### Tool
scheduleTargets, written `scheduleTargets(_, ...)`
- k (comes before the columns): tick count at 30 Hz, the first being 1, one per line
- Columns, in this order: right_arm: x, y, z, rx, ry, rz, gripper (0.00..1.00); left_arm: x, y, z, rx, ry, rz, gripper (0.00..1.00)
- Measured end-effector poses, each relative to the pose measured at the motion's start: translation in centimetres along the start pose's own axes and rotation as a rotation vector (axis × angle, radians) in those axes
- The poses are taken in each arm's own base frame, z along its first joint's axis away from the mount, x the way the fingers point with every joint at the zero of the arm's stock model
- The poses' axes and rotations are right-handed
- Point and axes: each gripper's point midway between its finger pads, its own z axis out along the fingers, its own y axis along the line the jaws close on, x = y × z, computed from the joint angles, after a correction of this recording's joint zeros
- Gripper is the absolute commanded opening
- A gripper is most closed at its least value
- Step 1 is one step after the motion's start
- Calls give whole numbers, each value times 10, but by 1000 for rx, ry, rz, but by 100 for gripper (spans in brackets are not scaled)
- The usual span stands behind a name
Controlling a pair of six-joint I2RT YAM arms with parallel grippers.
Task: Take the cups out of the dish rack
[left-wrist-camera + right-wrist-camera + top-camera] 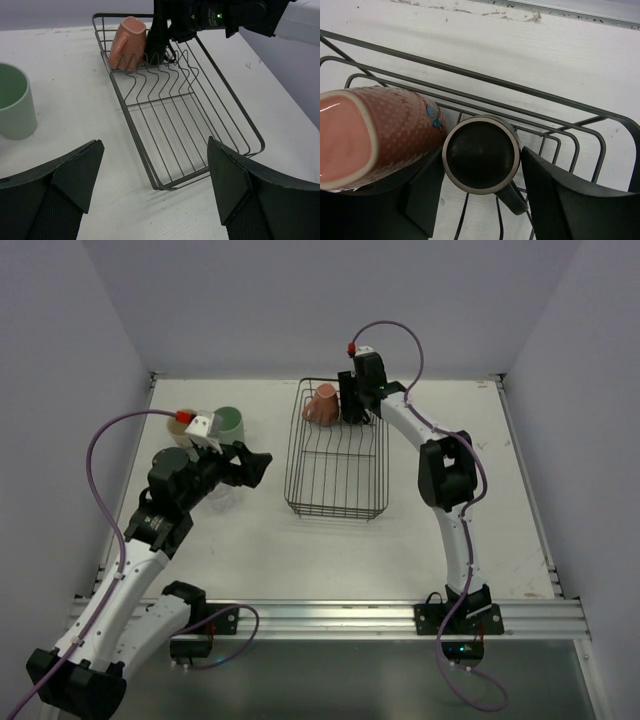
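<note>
**Right arm closes in on the black mug**

Two cups sit in the rack (335,475), both at its far end. The black mug (481,154) stands mouth-down among the tines, as it would to drain. The right gripper (352,408) comes at it from above with one finger on each side of the body. The handle points back towards the wrist and out of the pinch, which looks deliberate. The fingers are very close to the mug's sides, but I cannot tell whether they are pressing on it.

The pink mug (126,42) leans against the tines, touching the black mug's left side, so a lift may jostle it.

The left gripper (154,150) hangs wide and empty left of the rack, probably to stay clear. A green cup (230,423) stands upright on the table nearby.

The black mug is matte, with a paler ring round its upturned base. The pink mug has a dotted surface and a small blue mark.
</note>
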Motion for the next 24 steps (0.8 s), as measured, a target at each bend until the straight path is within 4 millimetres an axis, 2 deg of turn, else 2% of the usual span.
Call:
scheduleTargets(1,0,0,0,0,0,0,56,0,0,0,0,1,-2,92)
scheduleTargets(2,0,0,1,-1,-2,0,47,1,0,1,0,4,-9,92)
scheduleTargets(5,-1,1,1,-8,-24,2,41,2,0,2,2,9,-20,92)
scheduleTargets(10,-7,1,0,-12,-51,5,40,2,-5,7,29,11,-49,92)
scheduleTargets(14,-20,2,-12,-21,-93,11,39,0,-11,13,62,8,-85,91)
scheduleTargets(17,-44,4,-33,-45,-156,26,39,-2,-17,19,93,1,-115,89)
scheduleTargets(19,-67,5,-54,-62,-218,42,39,-4,-20,22,115,-1,-138,87)
scheduleTargets(24,-114,2,-124,-110,-380,91,39,-9,-33,32,185,-12,-199,81)
